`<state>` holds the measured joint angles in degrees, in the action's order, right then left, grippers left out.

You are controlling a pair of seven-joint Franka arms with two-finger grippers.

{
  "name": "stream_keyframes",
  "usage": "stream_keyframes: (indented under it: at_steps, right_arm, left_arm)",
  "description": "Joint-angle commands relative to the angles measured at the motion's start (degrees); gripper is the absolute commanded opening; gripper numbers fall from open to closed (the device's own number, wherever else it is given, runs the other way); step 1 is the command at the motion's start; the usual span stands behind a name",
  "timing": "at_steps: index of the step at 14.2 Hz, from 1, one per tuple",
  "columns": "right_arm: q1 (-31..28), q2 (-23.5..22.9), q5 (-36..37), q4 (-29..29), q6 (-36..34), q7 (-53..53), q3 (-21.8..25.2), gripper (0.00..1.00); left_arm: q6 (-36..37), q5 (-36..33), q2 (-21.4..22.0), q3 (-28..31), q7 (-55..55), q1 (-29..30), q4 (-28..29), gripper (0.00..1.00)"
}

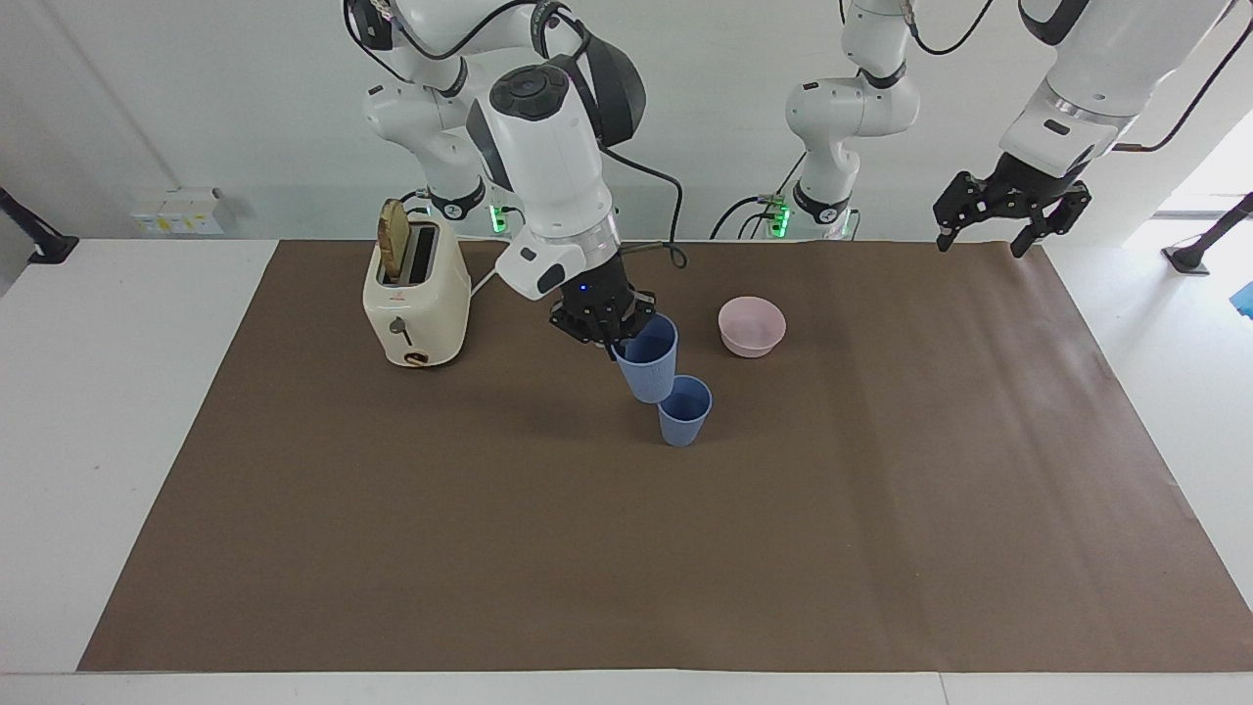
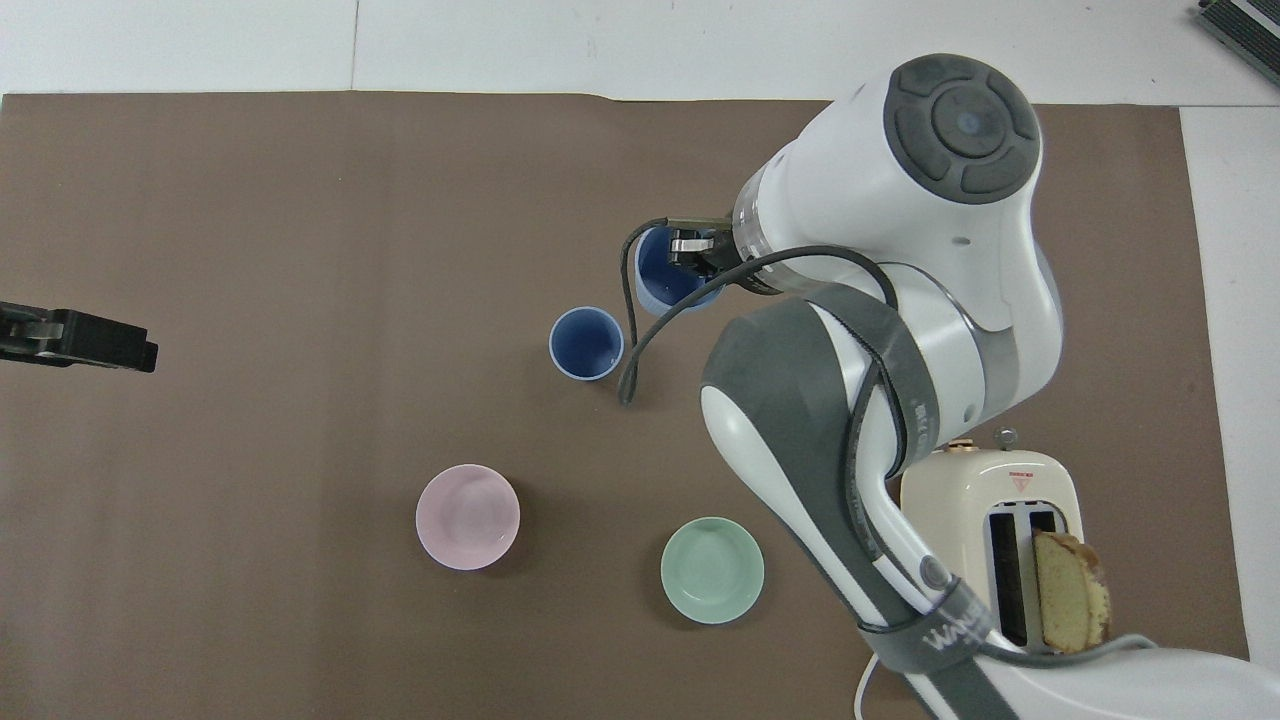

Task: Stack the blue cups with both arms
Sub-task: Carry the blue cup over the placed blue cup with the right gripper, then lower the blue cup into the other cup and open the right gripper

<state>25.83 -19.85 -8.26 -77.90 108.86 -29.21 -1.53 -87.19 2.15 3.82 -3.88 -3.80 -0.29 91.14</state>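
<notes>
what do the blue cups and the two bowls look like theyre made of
The blue cup held by the right gripper and the standing blue cup look like matte plastic: even colour, thin rims, no glare. The pink bowl and green bowl show a soft sheen, so glazed ceramic or smooth plastic; I cannot tell which.

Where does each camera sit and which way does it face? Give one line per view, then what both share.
Facing view: high across the table, facing the robots; shows both arms, the right gripper on the held blue cup, the left gripper waiting.
Overhead view: above the robots' end, looking steeply down; shows the right arm, left gripper tip.
Shared: standing blue cup, pink bowl, toaster.
</notes>
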Motion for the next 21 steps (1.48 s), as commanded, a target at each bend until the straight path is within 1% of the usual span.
stream_keyframes:
  at_steps: [1,10,14,17,21]
  right_arm:
    - [2.1,-2.0,-1.6,1.1,3.1,-0.5,0.1,0.0]
    - [3.4,-5.3,-1.8,-0.3,3.5,0.0,0.2,0.0]
    - [3.5,-5.5,-2.0,-0.7,3.5,0.1,0.2,0.0]
    - [3.8,-5.6,-1.8,-3.4,6.4,0.1,0.2,0.0]
    - [3.9,-6.1,-1.8,-3.6,6.5,0.1,0.2,0.0]
  left_arm:
    - [-0.4,0.8,1.1,-0.1,0.3,0.5,1.5,1.0]
    - [-0.4,0.8,1.3,-0.1,0.3,0.6,1.8,1.0]
    - [-0.3,0.8,1.4,-0.1,0.3,0.6,1.8,1.0]
    - [-0.3,0.8,1.4,-0.1,0.3,0.6,1.8,1.0]
    - [-0.3,0.8,1.4,-0.1,0.3,0.6,1.8,1.0]
